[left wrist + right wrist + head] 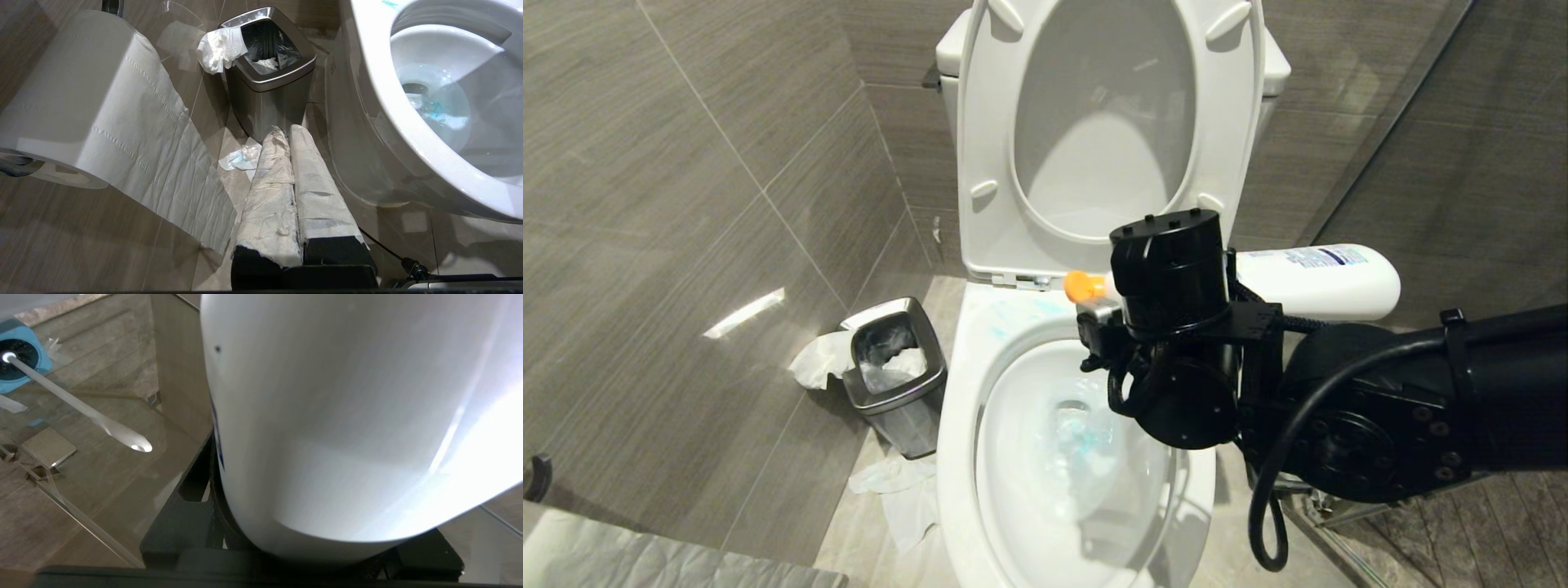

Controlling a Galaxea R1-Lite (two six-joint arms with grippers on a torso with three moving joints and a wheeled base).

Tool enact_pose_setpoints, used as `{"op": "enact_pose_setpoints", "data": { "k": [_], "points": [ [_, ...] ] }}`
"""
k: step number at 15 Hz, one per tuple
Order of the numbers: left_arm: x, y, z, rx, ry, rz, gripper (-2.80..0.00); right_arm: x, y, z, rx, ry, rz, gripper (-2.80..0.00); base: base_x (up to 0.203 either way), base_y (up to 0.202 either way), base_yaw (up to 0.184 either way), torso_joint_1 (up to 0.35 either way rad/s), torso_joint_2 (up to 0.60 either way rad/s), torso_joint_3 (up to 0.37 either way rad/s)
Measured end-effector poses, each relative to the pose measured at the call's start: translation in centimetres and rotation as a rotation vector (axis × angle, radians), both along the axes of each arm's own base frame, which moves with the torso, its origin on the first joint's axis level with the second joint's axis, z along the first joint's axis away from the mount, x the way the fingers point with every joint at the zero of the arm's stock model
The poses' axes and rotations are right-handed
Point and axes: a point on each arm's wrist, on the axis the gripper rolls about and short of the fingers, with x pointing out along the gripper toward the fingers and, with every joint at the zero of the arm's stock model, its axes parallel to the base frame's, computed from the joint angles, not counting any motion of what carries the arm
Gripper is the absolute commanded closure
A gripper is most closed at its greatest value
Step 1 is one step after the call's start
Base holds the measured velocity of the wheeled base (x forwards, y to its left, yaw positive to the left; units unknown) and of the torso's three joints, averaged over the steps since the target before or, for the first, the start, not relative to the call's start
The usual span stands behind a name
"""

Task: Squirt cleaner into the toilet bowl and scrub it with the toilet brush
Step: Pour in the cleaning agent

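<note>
The right gripper (1176, 310) pinches a white bottle (1319, 280) lying level, its orange nozzle (1085, 286) over the back rim of the toilet bowl (960, 425). Below the claw, turquoise cleaner (1086, 445) tints the water, with teal streaks on the rim. The toilet brush (77, 406) stands in its blue holder (18, 363) on the floor, well apart from the claw. The left gripper (292, 134), paper-wrapped fingers pressed together, hangs beside a steel bin (269, 81) and a toilet-paper roll (81, 102).
</note>
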Motion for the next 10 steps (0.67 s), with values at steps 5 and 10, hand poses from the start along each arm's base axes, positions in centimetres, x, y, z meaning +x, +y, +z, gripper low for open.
{"op": "enact_pose_setpoints", "data": {
  "k": [5,10],
  "points": [
    [0.00,0.00,0.00,0.000,0.000,0.000,0.00,0.00,-0.12,0.04,-0.047,0.013,-0.030,0.00,0.000,0.000,0.000,0.000,0.00,0.000],
    [0.00,0.00,0.00,0.000,0.000,0.000,0.00,-0.07,-0.24,0.14,-0.093,0.027,-0.057,0.00,0.000,0.000,0.000,0.000,0.00,0.000]
  ]
}}
